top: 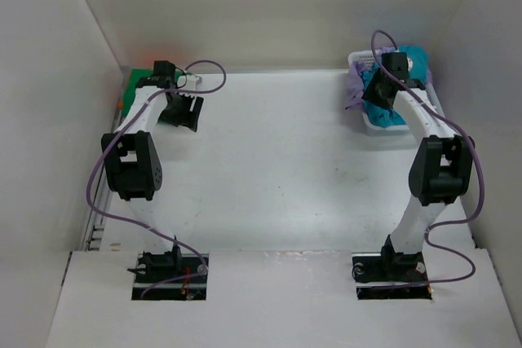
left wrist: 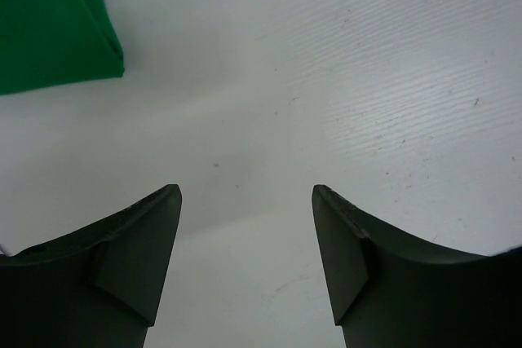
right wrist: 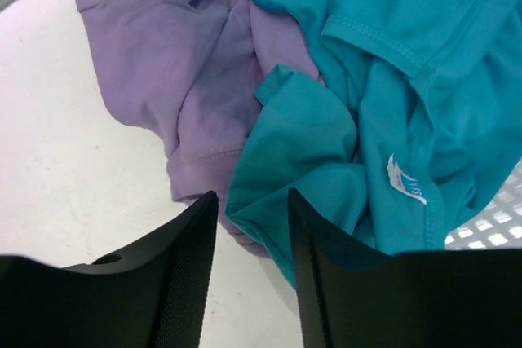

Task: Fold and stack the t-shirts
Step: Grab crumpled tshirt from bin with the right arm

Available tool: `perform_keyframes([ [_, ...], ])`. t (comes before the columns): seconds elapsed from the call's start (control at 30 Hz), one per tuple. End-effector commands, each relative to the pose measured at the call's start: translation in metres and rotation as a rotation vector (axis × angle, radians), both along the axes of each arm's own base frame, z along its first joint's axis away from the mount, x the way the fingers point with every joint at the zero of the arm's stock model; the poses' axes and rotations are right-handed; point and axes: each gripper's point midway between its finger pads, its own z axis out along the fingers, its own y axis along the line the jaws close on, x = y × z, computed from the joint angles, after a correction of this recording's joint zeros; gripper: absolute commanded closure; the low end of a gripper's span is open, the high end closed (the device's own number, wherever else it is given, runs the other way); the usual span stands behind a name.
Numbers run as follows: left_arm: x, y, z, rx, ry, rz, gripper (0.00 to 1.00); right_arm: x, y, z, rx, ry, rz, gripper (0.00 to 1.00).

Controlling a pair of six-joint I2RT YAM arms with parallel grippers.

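A plain white table (top: 277, 169), faintly scuffed and softly, evenly lit, sits inside a bare white enclosure, with a back wall (top: 277, 14), a left wall (top: 41, 120) and a right wall (top: 497, 79) rising around it and a white ledge (top: 277, 299) across its near edge.

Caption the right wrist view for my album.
Right gripper, jaws apart, astride a fold of the teal shirt, purple shirt alongside.

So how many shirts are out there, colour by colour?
Green shirt: 1
Teal shirt: 1
Lavender shirt: 1
Total: 3
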Motion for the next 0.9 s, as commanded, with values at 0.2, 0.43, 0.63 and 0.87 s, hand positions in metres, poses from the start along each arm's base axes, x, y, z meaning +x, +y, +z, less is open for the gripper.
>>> perform_keyframes([
  [0.2, 0.012, -0.019, 0.020, -0.050, -0.034, -0.034, 0.37, -0.010, -0.001, -0.011, 0.046, 0.013, -0.049, 0.60],
  [0.43, 0.007, -0.018, 0.032, -0.085, -0.059, -0.025, 0.38, -0.017, -0.009, -0.014, 0.012, 0.026, -0.074, 0.94],
  [0.63, 0.006, -0.019, 0.038, -0.089, -0.073, -0.028, 0.38, -0.022, -0.019, 0.018, -0.035, -0.042, -0.106, 1.00],
  [0.87, -0.001, -0.018, 0.050, -0.084, -0.101, -0.026, 0.38, -0.056, -0.032, 0.170, -0.231, -0.357, -0.177, 1.00],
])
